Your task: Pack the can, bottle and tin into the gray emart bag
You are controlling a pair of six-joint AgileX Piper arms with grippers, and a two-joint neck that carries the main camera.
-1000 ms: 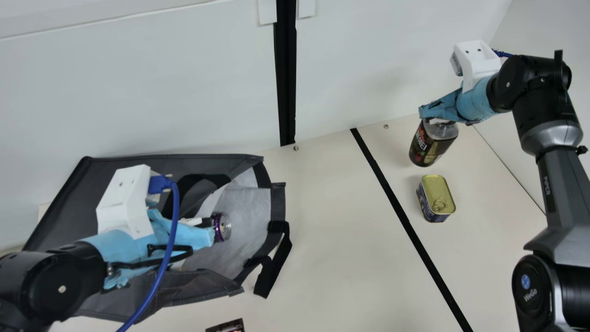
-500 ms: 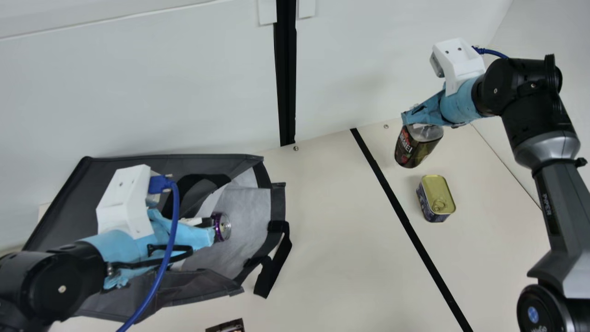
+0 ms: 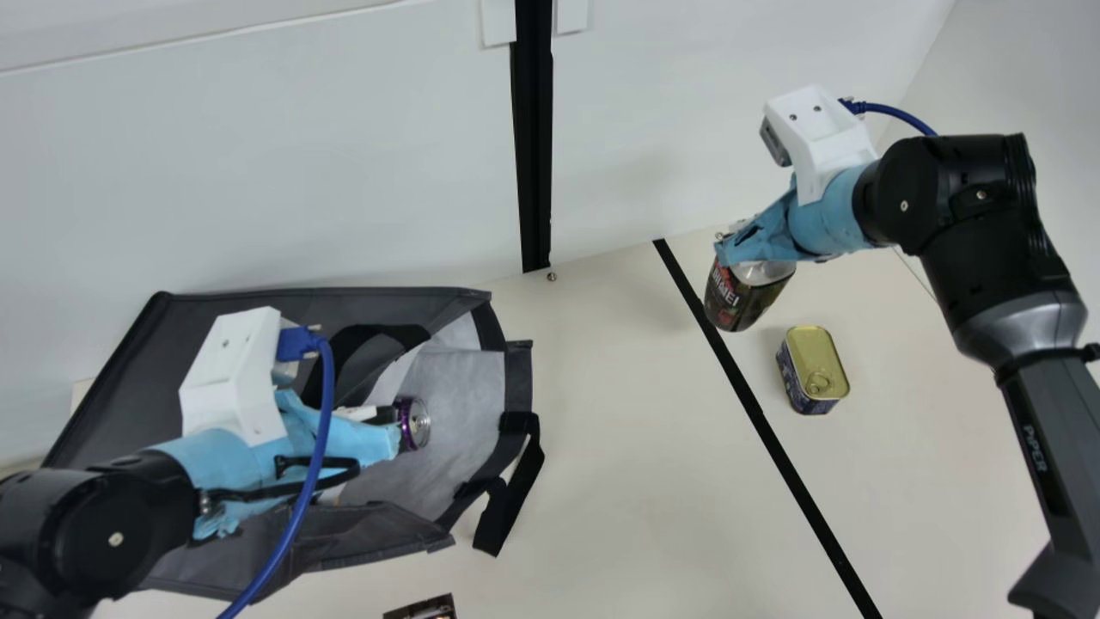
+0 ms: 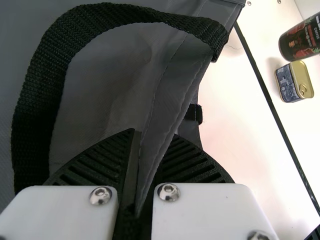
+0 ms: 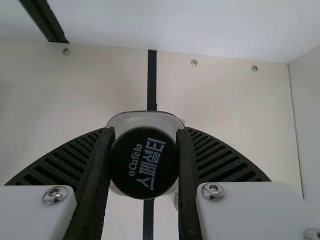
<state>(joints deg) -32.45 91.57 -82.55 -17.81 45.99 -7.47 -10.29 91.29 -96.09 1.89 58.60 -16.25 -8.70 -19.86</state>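
1. Main view: the left claw (image 3: 387, 423) is positioned at the mouth of the gray emart bag (image 3: 309, 537), which lies on the tabletop (image 3: 610, 447) around and below it.
2. Left claw state: pinching a fold (image 4: 157, 135) of the bag's fabric. Left wrist view places this fold between the two ribbed fingers (image 4: 100, 162), with a woven black strap (image 4: 37, 90) looped near them.
3. Can (image 3: 416, 423): located within the bag's mouth, just beyond the tips of the left claw (contact with the tips cannot be determined).
4. Right claw (image 3: 730, 245) state: pinching the bottle (image 3: 743, 297). Right wrist view places the black cap (image 5: 145, 170) between the finger pads.
5. Bottle orientation: tilted, suspended from the right claw, well apart from the left claw.
6. Tin (image 3: 812, 365): resting on the tabletop near the right claw, on the robot's side of it, ring-pull lid facing up.
7. Black line (image 3: 778, 447): runs along the tabletop between the left claw and the tin.
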